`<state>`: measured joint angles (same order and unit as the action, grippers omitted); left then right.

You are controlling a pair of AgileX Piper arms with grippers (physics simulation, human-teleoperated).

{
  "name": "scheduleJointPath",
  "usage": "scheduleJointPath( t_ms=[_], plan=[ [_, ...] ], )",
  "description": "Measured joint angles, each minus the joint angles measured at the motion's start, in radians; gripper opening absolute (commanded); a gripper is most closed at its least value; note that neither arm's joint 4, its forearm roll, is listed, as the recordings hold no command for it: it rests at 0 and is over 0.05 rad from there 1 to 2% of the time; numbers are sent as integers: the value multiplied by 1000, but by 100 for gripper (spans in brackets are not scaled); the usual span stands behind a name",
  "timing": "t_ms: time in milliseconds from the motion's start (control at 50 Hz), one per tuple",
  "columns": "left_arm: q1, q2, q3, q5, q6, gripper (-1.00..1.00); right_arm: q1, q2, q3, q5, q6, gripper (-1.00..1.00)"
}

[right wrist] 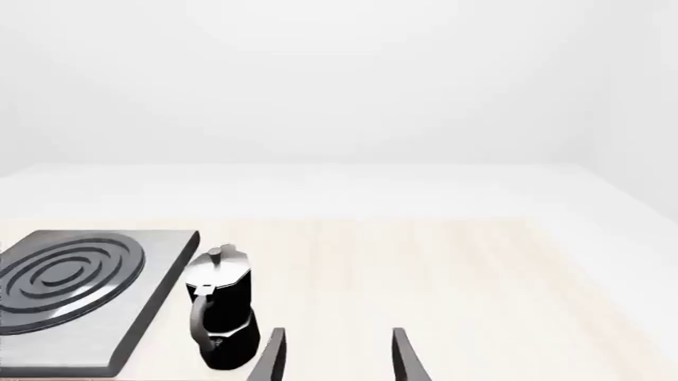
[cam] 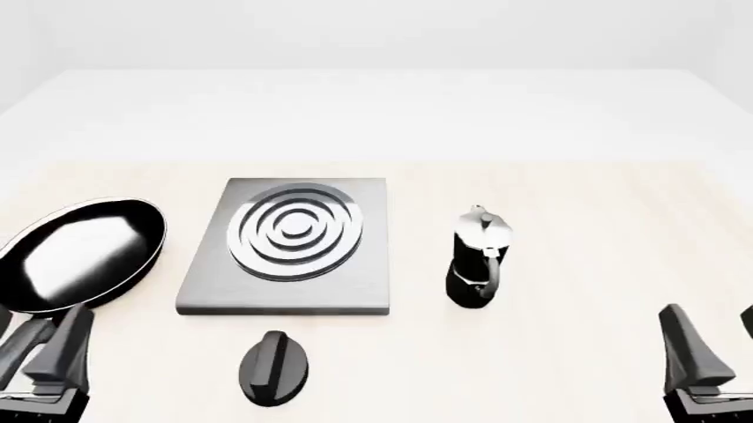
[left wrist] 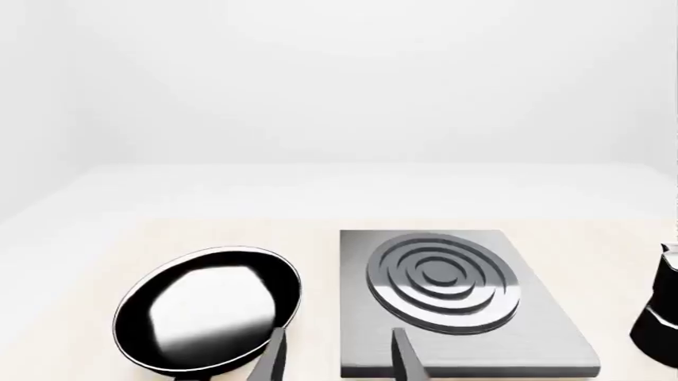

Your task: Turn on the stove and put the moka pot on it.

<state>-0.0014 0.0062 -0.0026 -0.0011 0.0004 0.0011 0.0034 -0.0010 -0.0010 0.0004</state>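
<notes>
We observe one round black frying pan (cam: pixel 80 254) resting flat on the pale wood-toned worktop (cam: pixel 565 238). It lies just ahead of the left end effector (cam: pixel 41 352) and well apart from the right end effector (cam: pixel 718 344). Its glossy interior reflects a bright patch.

Bare surface (cam: pixel 588 247) lies right of the moka pot (cam: pixel 477 260); frying pan (cam: pixel 77 254) crowds the stove (cam: pixel 288 247) at left.

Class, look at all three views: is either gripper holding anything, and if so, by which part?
Nothing is held. The left gripper and right gripper are both open and empty; the moka pot stands untouched beside the stove.
</notes>
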Motion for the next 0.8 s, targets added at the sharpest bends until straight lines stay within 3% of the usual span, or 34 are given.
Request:
scheduleJointPath(
  t_ms=[340,800],
  plan=[
    [-19,47,-13,5,12,100,14,20,0,-9,8,100],
    [-178,293,-48,8,24,100,38,18,-9,7,9,100]
  ],
)
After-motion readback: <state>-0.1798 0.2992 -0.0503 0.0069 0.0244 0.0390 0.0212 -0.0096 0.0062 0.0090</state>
